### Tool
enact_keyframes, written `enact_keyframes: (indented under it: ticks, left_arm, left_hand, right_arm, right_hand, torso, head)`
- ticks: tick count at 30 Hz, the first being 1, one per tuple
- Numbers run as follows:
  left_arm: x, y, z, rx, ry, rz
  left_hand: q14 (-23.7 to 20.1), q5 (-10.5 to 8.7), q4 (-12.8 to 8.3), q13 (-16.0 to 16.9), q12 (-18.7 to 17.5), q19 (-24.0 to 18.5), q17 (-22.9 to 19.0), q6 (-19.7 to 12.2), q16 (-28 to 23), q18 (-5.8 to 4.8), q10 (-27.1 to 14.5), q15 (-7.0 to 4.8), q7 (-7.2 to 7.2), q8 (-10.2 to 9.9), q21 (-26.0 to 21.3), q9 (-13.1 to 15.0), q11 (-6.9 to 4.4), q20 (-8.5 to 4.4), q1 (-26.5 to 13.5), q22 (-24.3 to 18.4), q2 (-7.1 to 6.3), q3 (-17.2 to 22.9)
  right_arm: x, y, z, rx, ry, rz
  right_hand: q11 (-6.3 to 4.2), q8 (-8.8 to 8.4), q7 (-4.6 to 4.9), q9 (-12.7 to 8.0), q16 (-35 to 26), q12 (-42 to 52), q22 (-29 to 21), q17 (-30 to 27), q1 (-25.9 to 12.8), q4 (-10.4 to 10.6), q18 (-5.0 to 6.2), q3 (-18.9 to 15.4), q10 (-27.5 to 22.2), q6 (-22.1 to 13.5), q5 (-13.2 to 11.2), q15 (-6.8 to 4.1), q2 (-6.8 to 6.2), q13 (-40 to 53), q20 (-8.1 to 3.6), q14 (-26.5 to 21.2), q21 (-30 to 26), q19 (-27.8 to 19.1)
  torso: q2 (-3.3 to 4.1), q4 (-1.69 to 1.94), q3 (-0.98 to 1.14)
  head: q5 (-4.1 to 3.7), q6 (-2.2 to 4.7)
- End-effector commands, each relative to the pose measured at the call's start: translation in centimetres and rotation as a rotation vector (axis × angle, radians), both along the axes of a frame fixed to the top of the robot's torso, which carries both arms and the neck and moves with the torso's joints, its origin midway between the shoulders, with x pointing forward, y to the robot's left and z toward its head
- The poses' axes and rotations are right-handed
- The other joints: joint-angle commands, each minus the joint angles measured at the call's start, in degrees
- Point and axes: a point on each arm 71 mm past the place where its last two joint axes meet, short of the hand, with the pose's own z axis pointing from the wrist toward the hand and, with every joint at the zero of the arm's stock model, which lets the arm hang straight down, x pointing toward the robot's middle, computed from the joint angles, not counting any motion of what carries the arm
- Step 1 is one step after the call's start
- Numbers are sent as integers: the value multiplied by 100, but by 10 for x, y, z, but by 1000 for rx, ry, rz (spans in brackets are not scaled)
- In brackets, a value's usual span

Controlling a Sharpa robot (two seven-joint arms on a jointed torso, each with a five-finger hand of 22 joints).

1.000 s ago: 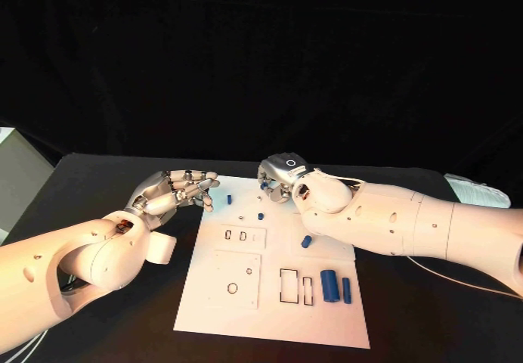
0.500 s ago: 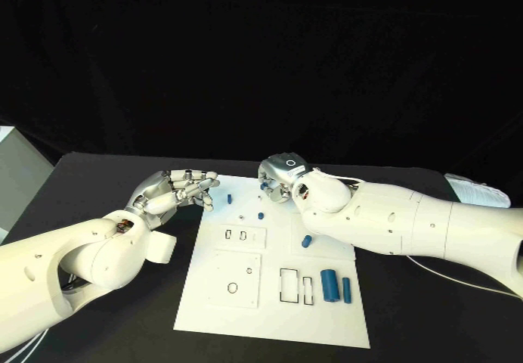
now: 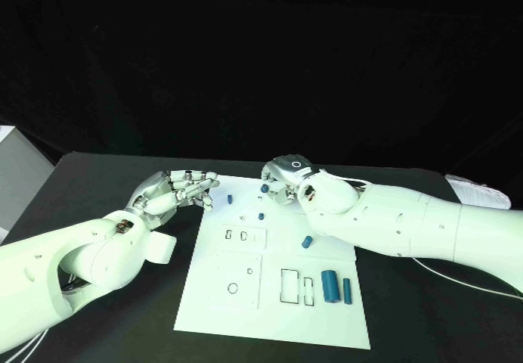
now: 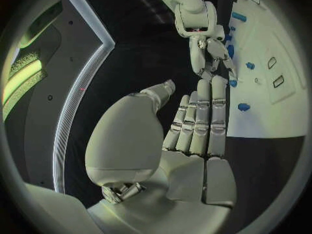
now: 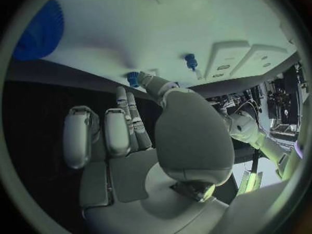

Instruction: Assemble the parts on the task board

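The white task board (image 3: 218, 302) lies mid-table. My right hand (image 3: 283, 180) hovers over its far edge but does not yet hold the small blue part (image 3: 265, 188) at its fingertips; the right wrist view shows that part (image 5: 133, 79) just by the thumb tip. My left hand (image 3: 177, 190) hangs by the board's far left corner, holding nothing, with its fingers (image 4: 202, 114) stretched out side by side. Loose blue parts lie on the board: a peg (image 3: 229, 200), a second peg (image 3: 263, 215), a short piece (image 3: 306, 242), and two larger cylinders (image 3: 329, 286) by the rectangular slots (image 3: 289, 286).
A pale object (image 3: 480, 189) sits at the table's right edge, and a light box (image 3: 17, 170) stands off its left side. A thin cable (image 3: 458, 280) runs under my right arm. Bare black table surrounds the board.
My right hand has turned slightly, and a small blue part now shows at its fingertips. The left hand has hardly moved.
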Motion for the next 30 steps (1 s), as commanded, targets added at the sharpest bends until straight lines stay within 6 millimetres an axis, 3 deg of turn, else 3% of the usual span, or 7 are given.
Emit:
enact_keyframes:
  ticks: [1,14,15,17,18,19,30]
  left_arm:
    - [0,-1,2,-11,-6,-13]
    - [4,9,1,-4,-11,12]
    - [4,10,0,-3,-12,15]
    - [5,12,0,-1,-13,21]
    - [5,13,0,0,-13,23]
    - [6,13,0,0,-14,24]
    - [6,12,0,0,-16,21]
  left_hand:
    - [-30,-13,4,-8,-27,-34,-7,-38,23,72,-40,12,-8,-26,28,-8,-6,2,12,5,32,42]
    - [-35,-13,-3,-8,-26,-43,-8,-43,23,73,-49,14,-7,-29,41,-9,-4,4,13,13,31,49]
    - [-35,-13,-3,-8,-26,-43,-8,-43,23,73,-49,14,-7,-29,41,-9,-4,4,13,13,31,49]
    - [-37,-13,-6,-8,-25,-47,-9,-44,23,73,-51,15,-7,-30,45,-9,-4,4,15,15,31,52]
    - [-37,-13,-6,-8,-25,-47,-9,-44,23,73,-51,15,-7,-30,45,-9,-4,4,15,15,31,52]
    - [-37,-13,-6,-8,-25,-47,-9,-44,23,73,-51,15,-7,-30,45,-9,-4,4,15,15,31,52]
    - [-42,-13,-15,-6,-19,-58,-11,-38,25,73,-47,14,-13,-27,61,-7,-6,6,20,25,39,65]
  right_arm:
    - [-7,-12,3,46,-10,4]
    - [-28,-93,20,325,55,-7]
    - [-29,-100,20,344,82,-20]
    - [-28,-112,18,377,131,-50]
    - [-28,-117,16,390,157,-69]
    - [-27,-123,15,397,177,-89]
    - [-22,-142,2,350,256,-222]
  right_hand:
    - [-36,-32,-29,-3,-82,34,-133,-134,56,9,128,-49,30,-16,-7,20,23,-8,-9,-44,-117,-97]
    - [-330,-4,-150,39,427,930,987,883,246,68,-115,21,1577,172,121,-192,-4,478,-181,211,632,405]
    - [-385,26,-192,57,535,1500,1226,1066,266,64,-166,-149,1574,200,178,-241,-53,1006,-261,241,804,502]
    - [-337,154,-141,128,1026,6578,1674,2146,156,213,-266,-514,1717,125,486,-169,38,6182,-257,417,1114,688]
    - [-317,263,-75,178,1115,7306,1729,2348,213,315,-278,-512,1602,81,555,-151,233,6943,-134,443,1151,712]
    - [-236,247,-93,172,1205,7793,1792,2615,130,353,-293,-626,1931,-31,503,-111,109,7490,-139,496,1194,743]
    - [-158,484,-35,242,1332,8580,1854,2994,157,801,-308,-1671,2559,-367,471,-26,206,8401,-43,570,1236,775]
  torso:
    - [-16,-11,0]
    - [-62,-171,59]
    - [-66,-180,69]
    - [-66,-188,83]
    - [-65,-195,93]
    - [-64,-202,101]
    - [-33,-207,153]
  head:
    - [-1,10]
    - [-16,79]
    - [-21,75]
    - [-38,82]
    - [-39,83]
    - [-40,84]
    - [-83,71]
